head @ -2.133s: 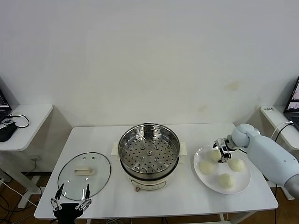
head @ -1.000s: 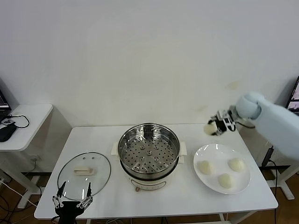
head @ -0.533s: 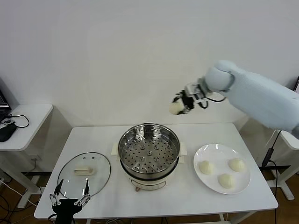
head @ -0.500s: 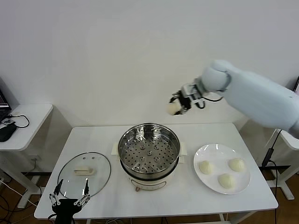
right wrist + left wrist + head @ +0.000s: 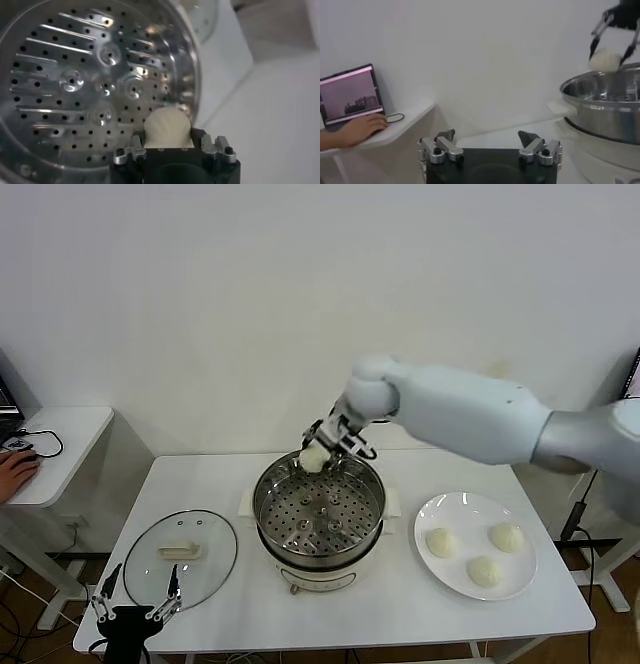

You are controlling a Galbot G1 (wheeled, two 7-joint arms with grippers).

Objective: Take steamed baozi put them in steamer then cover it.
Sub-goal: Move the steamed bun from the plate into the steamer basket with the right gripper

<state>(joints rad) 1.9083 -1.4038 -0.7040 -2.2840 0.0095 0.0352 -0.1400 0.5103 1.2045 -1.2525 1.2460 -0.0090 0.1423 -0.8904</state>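
Carried away from the plate (image 5: 445, 569) at 3 o'clock on the table, the right gripper (image 5: 318, 454) has swung up and across and now hangs over the far rim of the steamer (image 5: 318, 504), roughly at its 12 o'clock edge, its fingers clamped on one baozi (image 5: 313, 458). Three more baozi (image 5: 483, 570) remain on the plate, well apart from the pot. From the right wrist view the held baozi (image 5: 167, 128) sits just inside the rim, above the perforated floor of the steamer (image 5: 70, 70), which holds nothing yet. To do this step well, I judge the arm should bring the bun further inward and lower it close to the perforated floor before letting go, so it neither catches the rim nor rolls; placing it toward one side would leave room for the other three. The cover (image 5: 180, 557) lies flat on the table at 9 o'clock, handle up. The left gripper (image 5: 133, 612) waits just beside the cover's near edge, fingers spread wide and holding nothing.
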